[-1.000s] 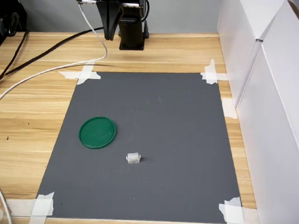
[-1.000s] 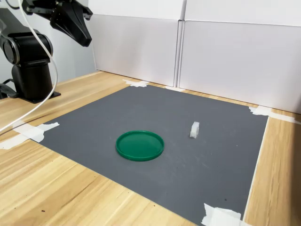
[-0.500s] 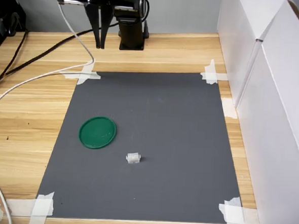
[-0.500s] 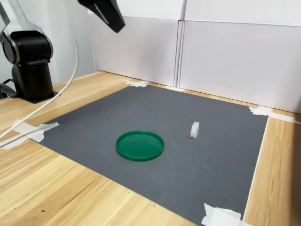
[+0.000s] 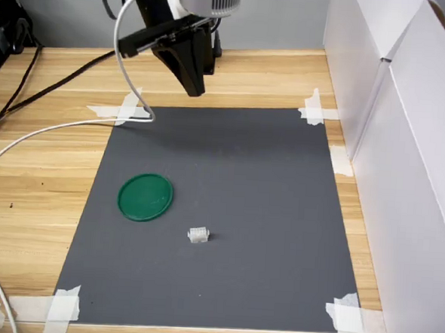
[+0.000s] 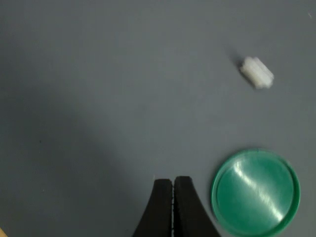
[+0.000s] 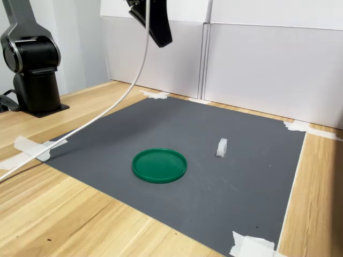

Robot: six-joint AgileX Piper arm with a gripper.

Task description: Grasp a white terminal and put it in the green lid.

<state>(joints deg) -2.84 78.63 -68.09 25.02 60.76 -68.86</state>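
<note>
The white terminal (image 5: pixel 198 235) (image 7: pixel 222 147) (image 6: pixel 257 73) lies on the grey mat, a short way from the green lid (image 5: pixel 145 196) (image 7: pixel 159 165) (image 6: pixel 255 191). The lid is flat and has nothing in it. My gripper (image 5: pixel 195 89) (image 7: pixel 163 43) (image 6: pixel 173 180) hangs high over the mat's far edge, well apart from both things. Its black fingers (image 6: pixel 160 207) are pressed together with nothing between them. In the wrist view the lid sits right beside the fingertips and the terminal farther off.
The grey mat (image 5: pixel 244 175) is taped to a wooden table (image 5: pixel 39 200) at its corners. White panels (image 5: pixel 405 147) wall off the first exterior view's right. Black and white cables (image 5: pixel 52 118) trail across the wood at that view's left. The arm's base (image 7: pixel 35 69) stands behind the mat.
The arm has swung from above the bare wood out over the mat's far edge, moving rightward in both exterior views. The terminal and lid have not moved.
</note>
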